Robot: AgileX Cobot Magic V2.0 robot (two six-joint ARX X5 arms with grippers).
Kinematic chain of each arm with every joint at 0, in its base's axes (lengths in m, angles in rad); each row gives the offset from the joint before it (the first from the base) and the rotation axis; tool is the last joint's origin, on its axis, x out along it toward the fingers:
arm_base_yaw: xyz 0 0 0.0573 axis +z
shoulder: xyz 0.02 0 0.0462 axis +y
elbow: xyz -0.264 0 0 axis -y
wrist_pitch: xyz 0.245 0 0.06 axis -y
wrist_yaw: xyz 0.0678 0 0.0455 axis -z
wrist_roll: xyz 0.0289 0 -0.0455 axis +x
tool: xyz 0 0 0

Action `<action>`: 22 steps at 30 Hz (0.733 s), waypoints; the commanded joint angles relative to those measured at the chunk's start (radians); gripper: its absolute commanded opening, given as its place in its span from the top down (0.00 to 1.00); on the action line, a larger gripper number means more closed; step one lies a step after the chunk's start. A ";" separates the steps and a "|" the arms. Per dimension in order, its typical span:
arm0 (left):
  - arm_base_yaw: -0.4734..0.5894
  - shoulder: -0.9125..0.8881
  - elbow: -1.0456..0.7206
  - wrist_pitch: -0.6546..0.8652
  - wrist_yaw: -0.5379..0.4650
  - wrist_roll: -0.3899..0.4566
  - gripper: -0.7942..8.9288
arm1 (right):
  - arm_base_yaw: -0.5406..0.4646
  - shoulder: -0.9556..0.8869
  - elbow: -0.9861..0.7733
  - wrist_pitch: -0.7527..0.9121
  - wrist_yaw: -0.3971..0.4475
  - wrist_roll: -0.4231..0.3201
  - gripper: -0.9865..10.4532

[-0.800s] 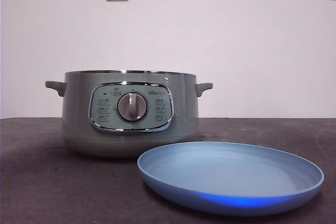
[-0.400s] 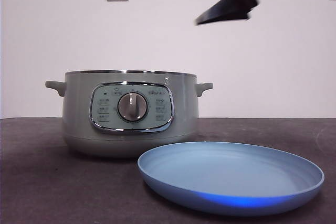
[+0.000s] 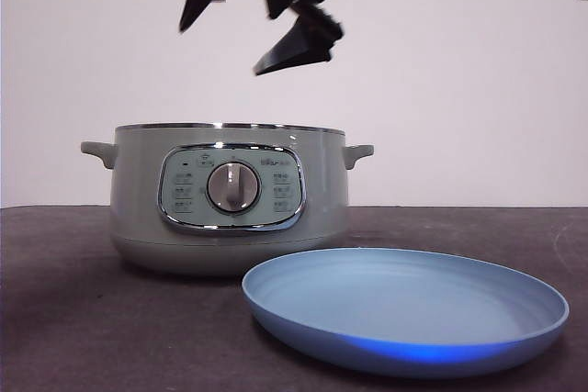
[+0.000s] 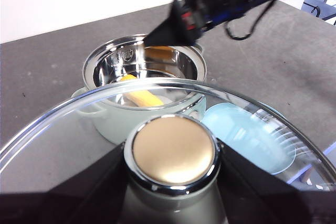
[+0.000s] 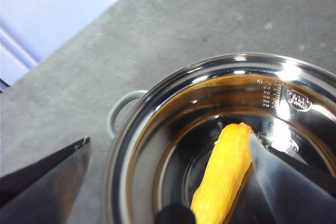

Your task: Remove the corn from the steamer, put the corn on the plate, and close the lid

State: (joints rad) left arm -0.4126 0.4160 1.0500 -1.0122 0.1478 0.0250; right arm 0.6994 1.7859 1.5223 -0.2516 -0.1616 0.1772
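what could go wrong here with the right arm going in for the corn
The corn lies deep in the steamer, so the open right gripper above it could knock the shiny rim or slip on the tapered cob. The left gripper holds the lid by its knob high up to the left of the pot, but the two arms might still collide. The plate sits close against the steamer.
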 commanded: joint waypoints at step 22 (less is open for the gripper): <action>0.000 -0.010 0.010 0.026 0.014 0.002 0.93 | 0.004 0.370 0.180 -0.026 0.120 -0.025 0.49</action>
State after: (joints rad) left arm -0.4126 0.4152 1.0500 -1.0290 0.1524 0.0257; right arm 0.7002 2.1380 1.7016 -0.2836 -0.0448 0.1604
